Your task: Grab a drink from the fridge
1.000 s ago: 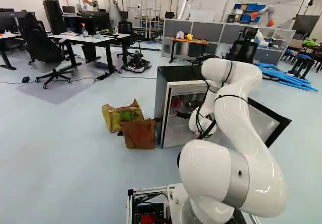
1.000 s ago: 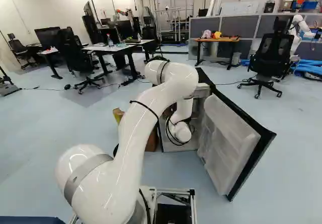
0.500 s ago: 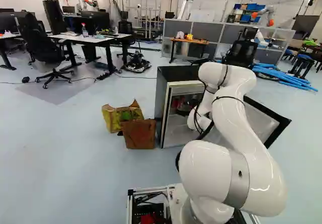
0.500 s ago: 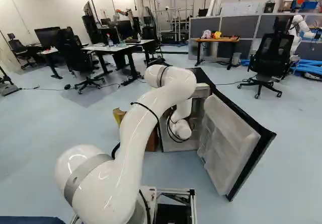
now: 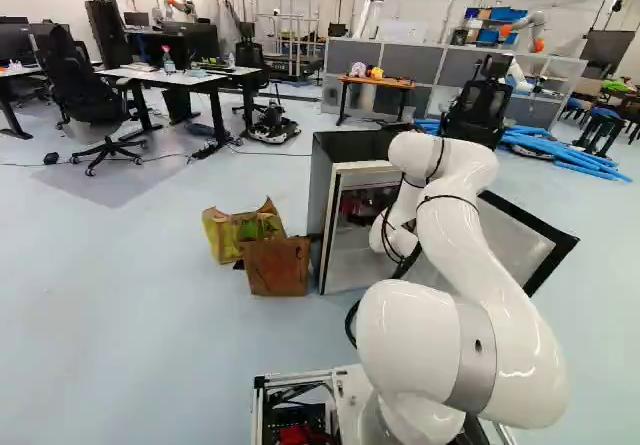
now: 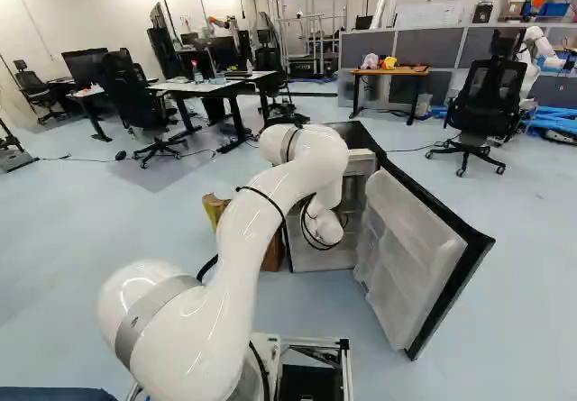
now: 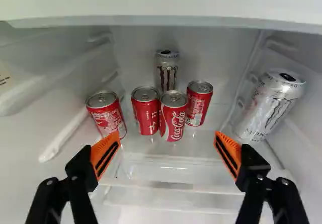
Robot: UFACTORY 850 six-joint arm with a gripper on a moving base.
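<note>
You have the fridge (image 5: 345, 145) near the middle of the left base view, its door (image 6: 410, 257) swung out at the right of the right base view. The drinks are inside, ahead of your gripper (image 7: 167, 142), which stands wide open with nothing between its pads (image 7: 106, 151).

The front red can (image 7: 173, 126), between and beyond the fingers, looks like your easiest pick. If it is full, expect it to be heavy for its size, firm enough under steady pressure, but thin-walled, so it could dent under a hard squeeze. Chilled metal may be slippery too. Take it around the middle of its body, a pad on each side, below the shoulder. Its red neighbours stand very close — perhaps touching, you can't quite tell from here — so a finger might nudge one over.

Count six cans in view: four red, one slim silver can (image 7: 167, 72) behind them, and one large silver can (image 7: 269, 108) off to one side. Two bags (image 5: 277, 267) sit on the floor beside the fridge.
</note>
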